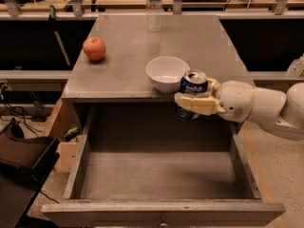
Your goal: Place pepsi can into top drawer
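The pepsi can (192, 84), dark blue with a silver top, is held upright in my gripper (194, 98). My white arm comes in from the right. The cream fingers (197, 104) wrap around the can's middle. The can hangs over the back of the open top drawer (161, 175), just in front of the tabletop's front edge and next to the white bowl. The drawer is pulled fully out and its flat grey bottom holds nothing.
On the grey tabletop (190, 37) stand a white bowl (167, 72) near the front edge, a red apple (94, 48) at the left and a clear water bottle (153, 6) at the back. A dark bag (23, 153) lies on a raised black surface at the left.
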Robot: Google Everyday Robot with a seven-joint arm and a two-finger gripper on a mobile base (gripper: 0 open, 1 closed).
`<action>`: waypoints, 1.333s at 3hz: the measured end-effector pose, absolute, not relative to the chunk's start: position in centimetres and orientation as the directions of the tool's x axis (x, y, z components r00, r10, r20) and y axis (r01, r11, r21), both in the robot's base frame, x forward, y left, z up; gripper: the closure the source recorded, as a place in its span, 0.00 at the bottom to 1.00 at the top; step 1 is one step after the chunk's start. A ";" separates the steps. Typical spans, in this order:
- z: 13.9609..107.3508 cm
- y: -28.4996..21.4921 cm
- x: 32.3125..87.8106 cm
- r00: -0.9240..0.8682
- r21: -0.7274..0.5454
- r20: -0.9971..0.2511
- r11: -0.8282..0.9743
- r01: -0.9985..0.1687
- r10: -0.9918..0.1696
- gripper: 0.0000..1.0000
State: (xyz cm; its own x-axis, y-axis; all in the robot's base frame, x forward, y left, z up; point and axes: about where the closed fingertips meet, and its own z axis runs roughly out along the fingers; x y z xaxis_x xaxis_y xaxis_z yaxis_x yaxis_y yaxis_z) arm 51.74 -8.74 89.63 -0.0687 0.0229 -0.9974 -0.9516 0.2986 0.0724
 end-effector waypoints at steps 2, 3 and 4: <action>78.0 -3.5 49.6 -0.089 0.077 -0.995 0.232 -0.970 -0.043 1.00; 73.8 -1.1 50.5 -0.091 0.078 -0.994 0.188 -0.979 -0.062 1.00; 70.6 0.8 51.2 -0.086 0.075 -0.994 0.164 -0.984 -0.061 1.00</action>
State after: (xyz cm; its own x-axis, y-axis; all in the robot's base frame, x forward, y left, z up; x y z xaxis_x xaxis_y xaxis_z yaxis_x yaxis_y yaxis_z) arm 51.16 0.79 70.56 -0.0857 -0.0607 -0.9945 -0.9837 0.1637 0.0747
